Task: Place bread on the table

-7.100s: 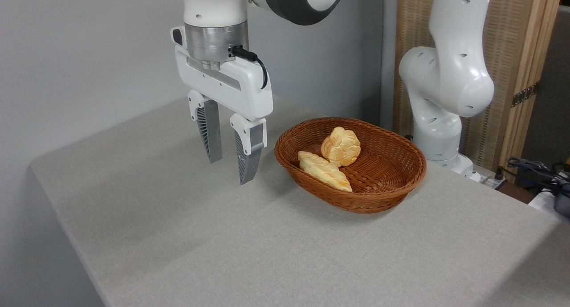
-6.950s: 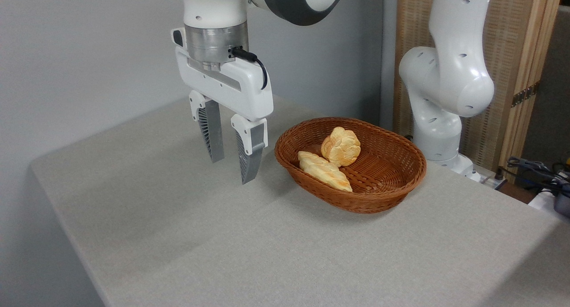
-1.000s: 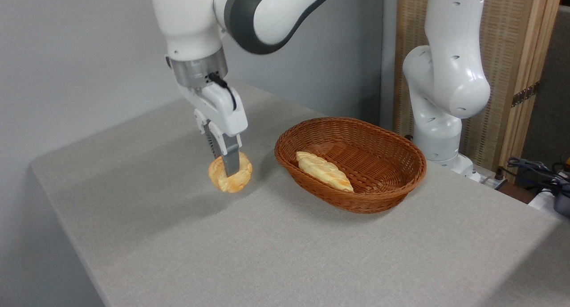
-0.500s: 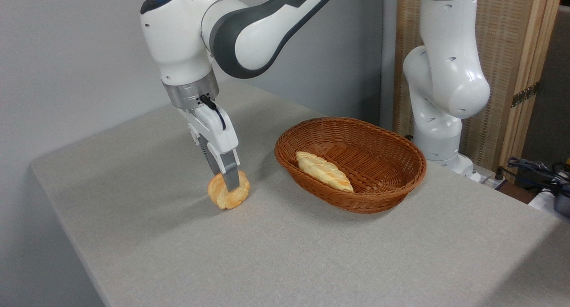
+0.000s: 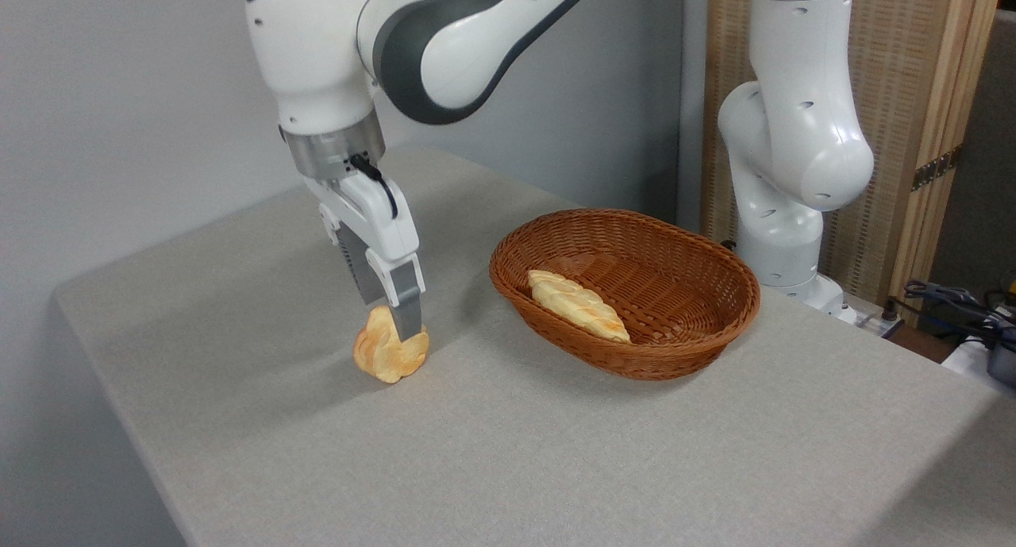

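Altogether two breads show: one small round knotted bun (image 5: 389, 352) directly under the hand (image 5: 390, 325), and one long braided loaf (image 5: 579, 304) lying in the single brown wicker basket (image 5: 698, 325) well away from the hand. The bun is golden-orange with pale creases, tipped up on its edge, its underside resting on the grey cloth-covered desk (image 5: 556, 460). Whether the hand's fingers (image 5: 406, 302) grip the bun or only touch its top, I cannot tell, as the front finger hides the gap.
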`<state>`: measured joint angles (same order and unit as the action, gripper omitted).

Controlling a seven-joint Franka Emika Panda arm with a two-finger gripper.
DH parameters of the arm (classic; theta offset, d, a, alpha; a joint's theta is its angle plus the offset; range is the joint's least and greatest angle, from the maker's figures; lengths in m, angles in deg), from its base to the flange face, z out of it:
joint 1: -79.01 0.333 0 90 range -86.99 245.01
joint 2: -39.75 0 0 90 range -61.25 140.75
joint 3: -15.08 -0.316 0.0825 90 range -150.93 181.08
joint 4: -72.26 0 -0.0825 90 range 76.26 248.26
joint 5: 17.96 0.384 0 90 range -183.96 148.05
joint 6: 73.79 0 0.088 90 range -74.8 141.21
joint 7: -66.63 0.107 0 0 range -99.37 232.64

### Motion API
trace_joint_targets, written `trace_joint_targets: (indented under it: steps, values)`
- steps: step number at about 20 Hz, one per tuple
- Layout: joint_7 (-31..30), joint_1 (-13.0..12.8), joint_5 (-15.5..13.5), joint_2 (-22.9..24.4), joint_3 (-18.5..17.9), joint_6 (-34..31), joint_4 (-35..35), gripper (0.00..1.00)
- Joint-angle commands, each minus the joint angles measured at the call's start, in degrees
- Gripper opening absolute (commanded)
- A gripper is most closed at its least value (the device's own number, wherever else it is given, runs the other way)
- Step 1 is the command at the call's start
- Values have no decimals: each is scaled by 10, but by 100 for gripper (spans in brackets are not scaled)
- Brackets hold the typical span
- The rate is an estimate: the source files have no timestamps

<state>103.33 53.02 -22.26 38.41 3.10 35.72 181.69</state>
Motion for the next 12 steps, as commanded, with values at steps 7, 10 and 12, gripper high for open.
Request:
trace_joint_targets:
  steps: [7, 10, 12]
  values:
    - [-6, 1, 4, 16, -67, -50, -75, 100]
    - [0, 1, 5, 16, -79, -50, -77, 100]
    - [10, 1, 5, 16, -83, -50, -80, 100]
